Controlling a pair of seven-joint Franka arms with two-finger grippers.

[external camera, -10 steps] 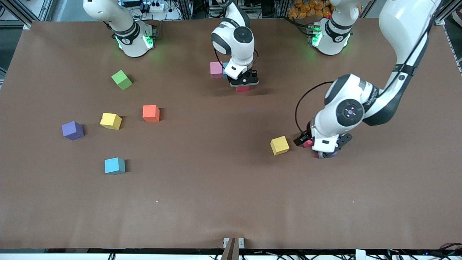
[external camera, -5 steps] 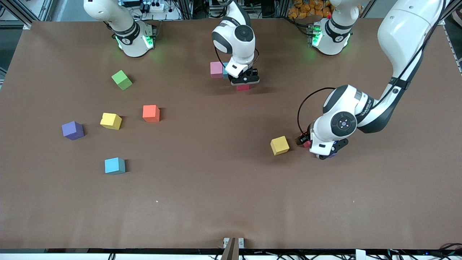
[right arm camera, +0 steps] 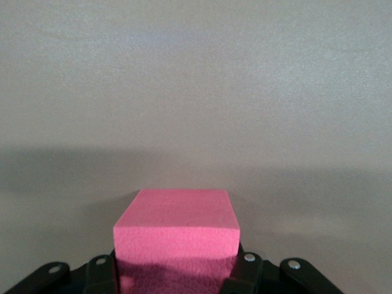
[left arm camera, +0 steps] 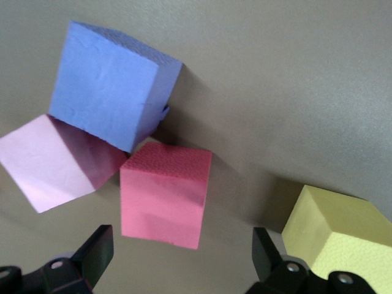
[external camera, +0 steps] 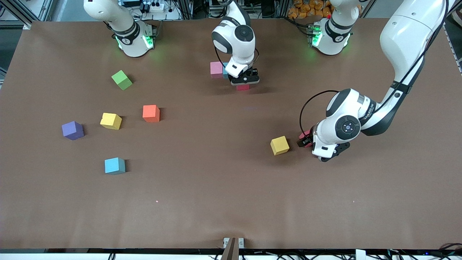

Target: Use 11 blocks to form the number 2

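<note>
High front cam faces robots, wrist cams close over table

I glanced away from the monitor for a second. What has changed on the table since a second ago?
The left gripper, open, shifted slightly away from the front camera over the cluster beside the yellow block, uncovering more of the red block. The right gripper stayed shut on its red block beside the pink block. No loose block moved.

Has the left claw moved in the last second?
Yes. The left claw, open, has shifted slightly away from the front camera and away from the yellow block, which has stayed put on the table.
</note>
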